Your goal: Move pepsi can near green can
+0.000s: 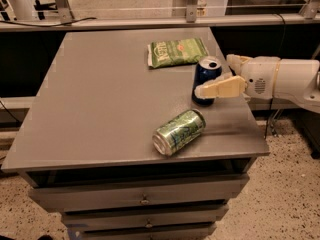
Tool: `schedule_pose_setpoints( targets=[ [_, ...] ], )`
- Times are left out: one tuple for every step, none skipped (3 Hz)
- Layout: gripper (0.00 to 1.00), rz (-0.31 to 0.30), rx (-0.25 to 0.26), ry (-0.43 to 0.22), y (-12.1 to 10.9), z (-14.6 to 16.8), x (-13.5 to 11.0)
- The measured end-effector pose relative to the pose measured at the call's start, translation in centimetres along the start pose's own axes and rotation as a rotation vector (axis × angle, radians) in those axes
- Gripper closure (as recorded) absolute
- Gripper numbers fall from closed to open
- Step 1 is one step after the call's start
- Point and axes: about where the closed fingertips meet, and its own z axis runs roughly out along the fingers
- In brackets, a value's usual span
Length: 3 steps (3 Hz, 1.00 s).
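Observation:
The pepsi can (205, 73), dark blue with a silver top, stands upright near the table's right edge. The green can (179, 132) lies on its side near the front edge, a short way in front of and left of the pepsi can. My gripper (213, 74) reaches in from the right at the pepsi can's height. Its near finger (220, 88) crosses in front of the can's lower part. Its far finger (238, 60) shows just right of the can's top, apart from it. The gripper is open with the can between its jaws.
A flat green chip bag (176, 52) lies behind the pepsi can toward the back of the grey table (100, 99). The white arm (285, 78) hangs off the table's right side. Drawers sit below the front edge, and a rail runs along the back.

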Motion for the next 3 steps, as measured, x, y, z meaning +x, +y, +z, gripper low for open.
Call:
schedule_pose_setpoints(
  targets=[
    [0.00,-0.005,-0.082,-0.114,1.1,-0.8,-0.7],
    [0.00,-0.014,-0.162,-0.163,2.0,-1.1,-0.7],
    [0.00,-0.031,-0.185,-0.170,2.0,-2.3,0.0]
  ],
)
